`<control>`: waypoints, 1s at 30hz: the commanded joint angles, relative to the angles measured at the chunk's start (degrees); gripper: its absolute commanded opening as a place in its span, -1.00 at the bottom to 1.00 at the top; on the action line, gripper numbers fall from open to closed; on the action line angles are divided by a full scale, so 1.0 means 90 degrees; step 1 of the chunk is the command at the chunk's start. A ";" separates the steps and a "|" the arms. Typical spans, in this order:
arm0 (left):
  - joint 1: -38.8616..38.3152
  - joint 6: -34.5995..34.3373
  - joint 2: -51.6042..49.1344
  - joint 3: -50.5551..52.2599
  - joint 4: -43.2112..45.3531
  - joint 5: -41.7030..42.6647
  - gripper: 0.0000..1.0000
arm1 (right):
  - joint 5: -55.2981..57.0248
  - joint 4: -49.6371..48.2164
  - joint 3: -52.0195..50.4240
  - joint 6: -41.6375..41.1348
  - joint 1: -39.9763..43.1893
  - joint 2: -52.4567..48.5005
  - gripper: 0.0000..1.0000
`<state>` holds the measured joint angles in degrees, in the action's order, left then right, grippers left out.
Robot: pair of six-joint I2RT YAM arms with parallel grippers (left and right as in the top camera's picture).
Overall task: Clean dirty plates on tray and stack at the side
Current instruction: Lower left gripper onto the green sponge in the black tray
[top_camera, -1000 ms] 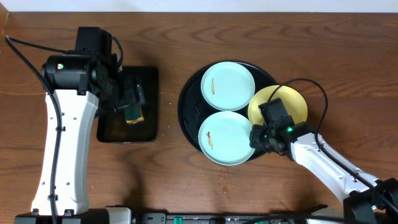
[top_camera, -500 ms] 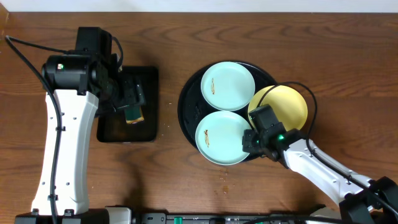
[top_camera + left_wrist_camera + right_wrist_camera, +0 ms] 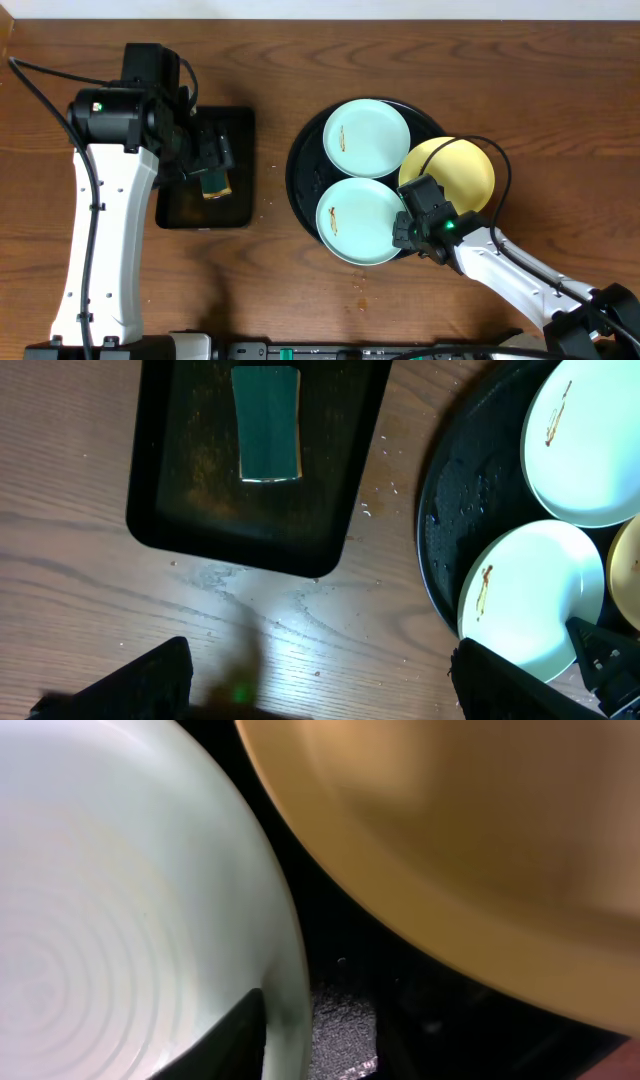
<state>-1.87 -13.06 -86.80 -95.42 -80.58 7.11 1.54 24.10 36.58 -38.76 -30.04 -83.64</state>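
Note:
The round black tray (image 3: 299,170) holds two pale blue-white plates with brown smears, one at the back (image 3: 366,138) and one at the front (image 3: 358,220). A pale yellow plate (image 3: 458,170) lies on the tray's right rim. My right gripper (image 3: 405,228) is partly open at the right rim of the front plate. In the right wrist view its fingers (image 3: 295,1030) sit either side of that plate's rim (image 3: 110,900), beside the yellow plate (image 3: 470,840). My left gripper (image 3: 212,160) is open and empty above the rectangular tray; its fingers (image 3: 320,690) are spread wide.
A smaller rectangular black tray (image 3: 175,212) stands at the left with a green sponge (image 3: 215,183) on it. Small crumbs (image 3: 360,282) lie on the wooden table in front of the round tray.
My right gripper lowered slightly at the front plate's rim, and that plate shifted slightly left. The left arm has not moved.

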 commanded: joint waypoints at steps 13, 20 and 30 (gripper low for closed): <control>0.0034 0.0109 -0.0002 -0.0044 -0.0015 -0.0083 0.66 | 0.0061 -0.0066 -0.0066 -0.0857 -0.0027 -0.0007 -0.23; 0.0034 0.0107 -0.0002 -0.0044 -0.0015 -0.0083 0.66 | -0.0119 -0.0192 -0.0066 -0.1049 -0.0027 -0.0007 -0.22; 0.0034 0.0109 -0.0002 -0.0044 -0.0034 -0.0083 0.67 | -0.0243 -0.0272 -0.0066 -0.1052 -0.0029 -0.0007 -0.77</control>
<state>-1.87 -13.06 -86.80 -95.42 -80.64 7.11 -0.82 21.74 36.56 -47.70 -30.04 -83.64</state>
